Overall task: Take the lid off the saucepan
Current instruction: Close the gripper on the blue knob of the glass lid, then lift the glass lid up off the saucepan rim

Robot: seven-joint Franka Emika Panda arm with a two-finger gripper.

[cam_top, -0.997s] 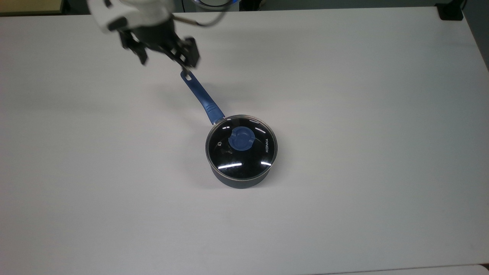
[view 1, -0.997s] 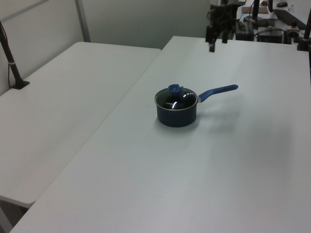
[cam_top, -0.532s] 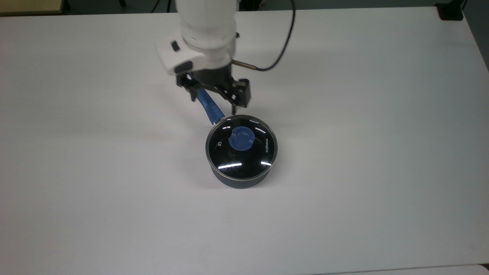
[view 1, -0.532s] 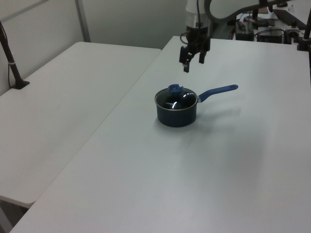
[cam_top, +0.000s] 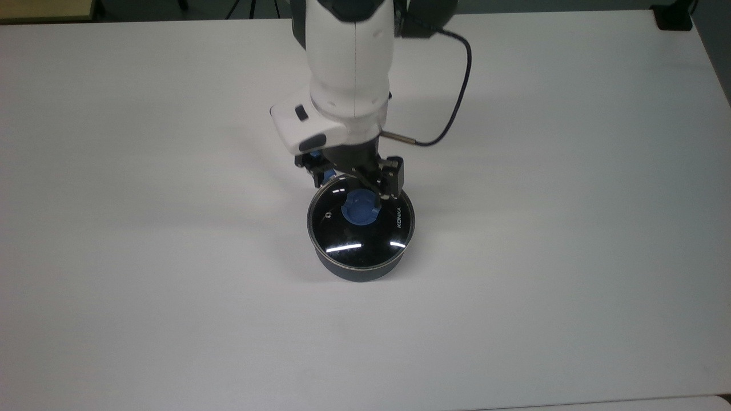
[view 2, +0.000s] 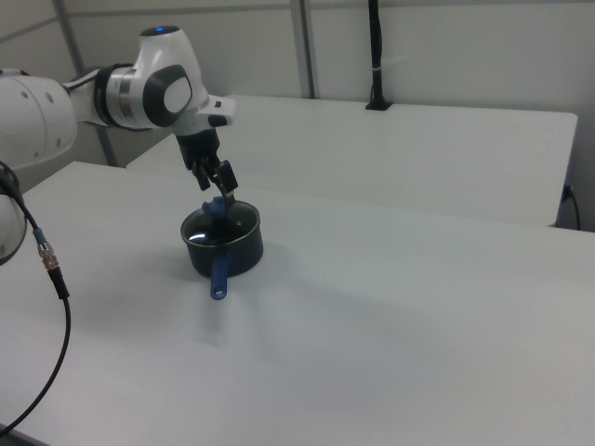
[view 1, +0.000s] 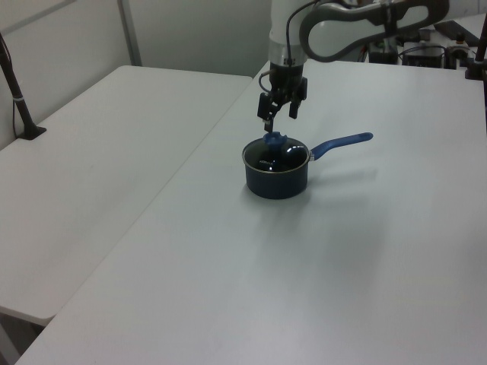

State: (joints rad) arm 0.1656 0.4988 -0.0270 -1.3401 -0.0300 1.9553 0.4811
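Gripper poised over lidded saucepan

Saucepan [cam_top: 361, 268] near the middle of the white desk [cam_top: 571, 228], upright, dark body, blue handle [view 1: 341, 142] running toward the left view's right and, in the right view, toward the camera [view 2: 219, 275]. Lid [cam_top: 365, 237] seated flat on the saucepan's rim, glass showing light reflections, "KONKA" lettering on the top view's right side of the saucepan, small vent hole on the top view's left side. Blue knob [cam_top: 360, 207] at the lid's centre.

Arm [cam_top: 349, 74] white, reaching in from the top view's upper edge above the saucepan, wrist pointing downward with a slight tilt. Black cable [cam_top: 457, 108] looping out from the wrist on the top view's right of the saucepan. In the left view, arm [view 1: 358, 15] bending in from the upper right of the saucepan and dropping vertically over it. In the right view, arm [view 2: 139, 93] coming from the right view's left of the saucepan, last link angled down.

Gripper [cam_top: 351, 182] just above the saucepan's handle-side rim and the knob. Fingers [cam_top: 393, 177] black, spread apart, nothing between them. In the left view, gripper [view 1: 280, 114] hanging just above the knob [view 1: 274, 139], tips apart from it. In the right view, gripper [view 2: 219, 186] directly over the knob [view 2: 219, 206], very close; contact impossible to confirm.

Second white desk [view 1: 99, 167] beside the saucepan's desk, to the left view's left.
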